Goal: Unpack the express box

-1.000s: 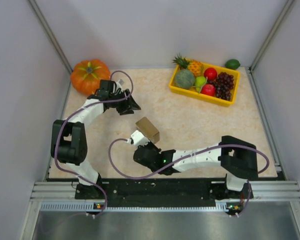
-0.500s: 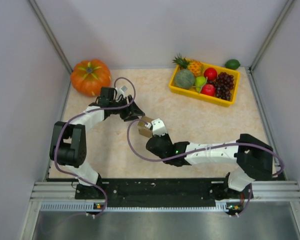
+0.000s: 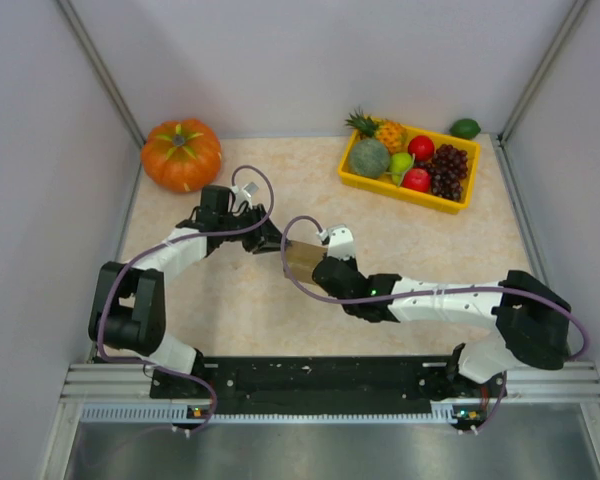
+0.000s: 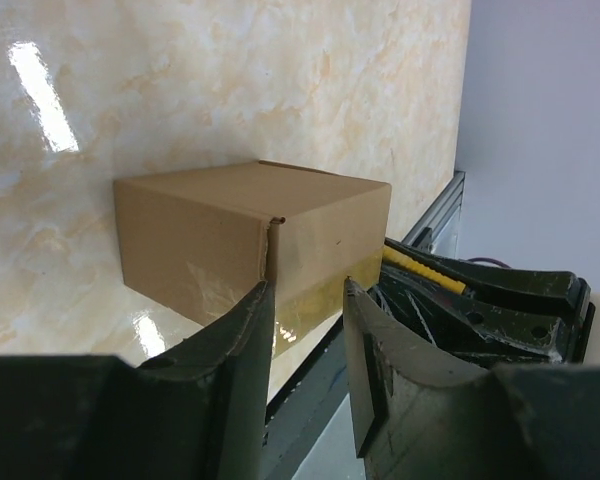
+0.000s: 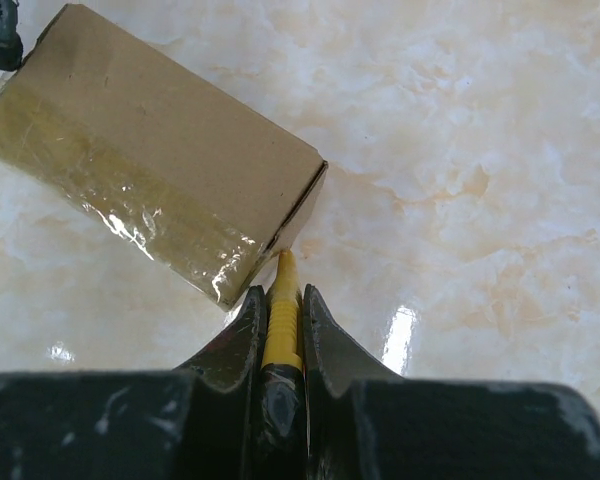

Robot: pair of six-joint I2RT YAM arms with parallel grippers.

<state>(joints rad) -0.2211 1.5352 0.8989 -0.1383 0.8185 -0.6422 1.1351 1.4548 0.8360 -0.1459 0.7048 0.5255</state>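
1. A pumpkin point(image 3: 181, 153) sits at the 10 o'clock corner of the table point(image 3: 420, 245).
2. The left claw point(image 4: 305, 290) is at the 9 o'clock side of the box point(image 3: 298, 257). Its jaws are partly apart with a box corner between the tips (whether they pinch it, I cannot tell).
3. The box lies flat near the table's centre, with tape across it.
4. The right claw point(image 5: 280, 292), at the box's 4 o'clock, is clamped on a yellow tool point(image 5: 281, 325) whose tip touches a box corner.
5. A fruit tray point(image 3: 405, 195) lies at 1 o'clock.
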